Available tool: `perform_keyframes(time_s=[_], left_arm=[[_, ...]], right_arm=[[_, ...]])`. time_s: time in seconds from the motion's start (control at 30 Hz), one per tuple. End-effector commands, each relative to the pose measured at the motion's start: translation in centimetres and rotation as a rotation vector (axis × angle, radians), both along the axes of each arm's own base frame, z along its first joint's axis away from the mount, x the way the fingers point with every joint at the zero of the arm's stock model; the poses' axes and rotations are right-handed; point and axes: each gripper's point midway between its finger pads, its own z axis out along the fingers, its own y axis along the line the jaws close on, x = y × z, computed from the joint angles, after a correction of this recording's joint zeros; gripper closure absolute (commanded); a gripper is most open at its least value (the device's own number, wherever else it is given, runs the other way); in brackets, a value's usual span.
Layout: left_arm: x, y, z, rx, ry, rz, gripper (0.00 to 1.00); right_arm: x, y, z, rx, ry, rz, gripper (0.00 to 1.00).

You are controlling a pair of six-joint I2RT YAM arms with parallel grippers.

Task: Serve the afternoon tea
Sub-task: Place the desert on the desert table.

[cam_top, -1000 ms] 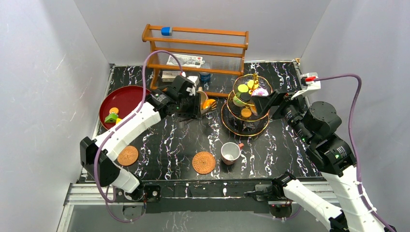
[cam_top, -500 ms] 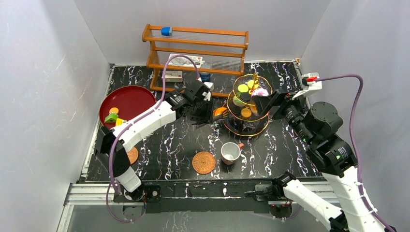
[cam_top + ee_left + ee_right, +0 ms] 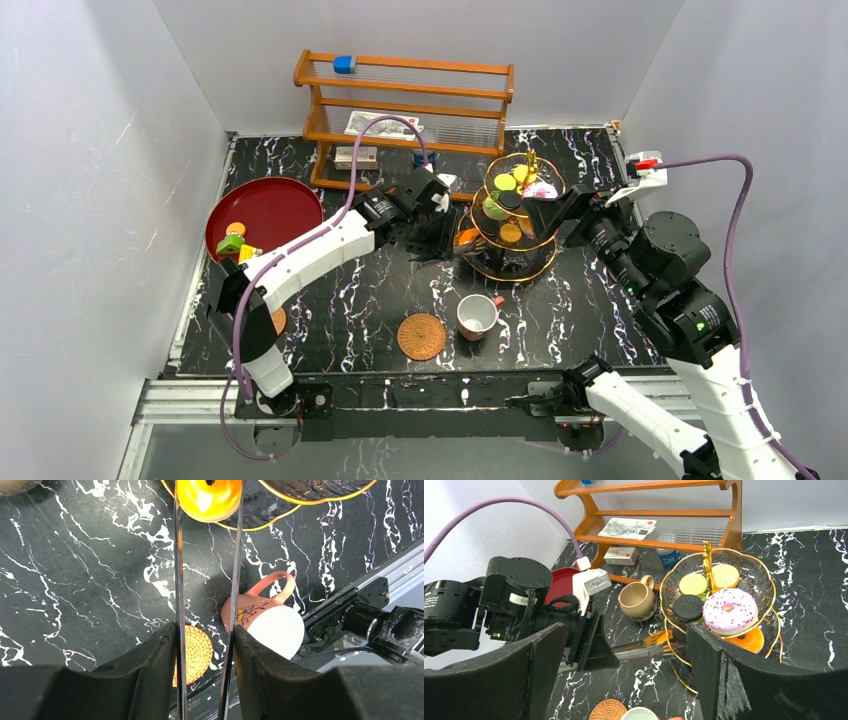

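The left hand [image 3: 205, 642] is clamped on the metal tongs [image 3: 178, 580], whose two blades run straight out ahead of it. At their tips the blades pinch an orange pastry [image 3: 209, 497] at the gold rim of the tiered stand [image 3: 751, 572]'s lowest plate. Below the blades, nearer the hand, the red-handled cup [image 3: 262, 625] stands on the counter [image 3: 75, 580], with a woven coaster [image 3: 195, 652] beside it. The right hand [image 3: 626, 650] is spread wide and holds nothing. It faces the stand, where a pink doughnut [image 3: 730, 611] sits on the top plate just ahead. The tan mug [image 3: 638, 600] is farther off.
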Motion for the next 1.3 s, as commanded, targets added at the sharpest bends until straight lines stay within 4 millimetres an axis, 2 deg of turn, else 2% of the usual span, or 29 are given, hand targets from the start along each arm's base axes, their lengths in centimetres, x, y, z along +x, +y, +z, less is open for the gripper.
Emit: perform_keyframes(time_s=[0.0,0.23,0.8,1.27], left_arm=[[0.1,-2.1,1.7,-0.073,-0.017,-0.033,0.66],[-0.1,-2.3,1.0,-0.063,-0.006,-0.037,0.66],[-1.0,-4.7,0.0,-0.106,0.027,-0.087,0.66],[-1.2,-6.3,-1.8,-0.115,0.054,-0.109,0.65]], right_arm=[[-0.5,-0.4,2.7,0.046,-0.07,-0.004,0.01],[-0.6,-0.4,2.8,0.048,-0.074,-0.004,0.01],[-0.7,-0.6,2.9,0.053,-0.081,-0.009,0.01],[-0.5,-0.4,2.7,0.048,-0.074,-0.007,0.01]])
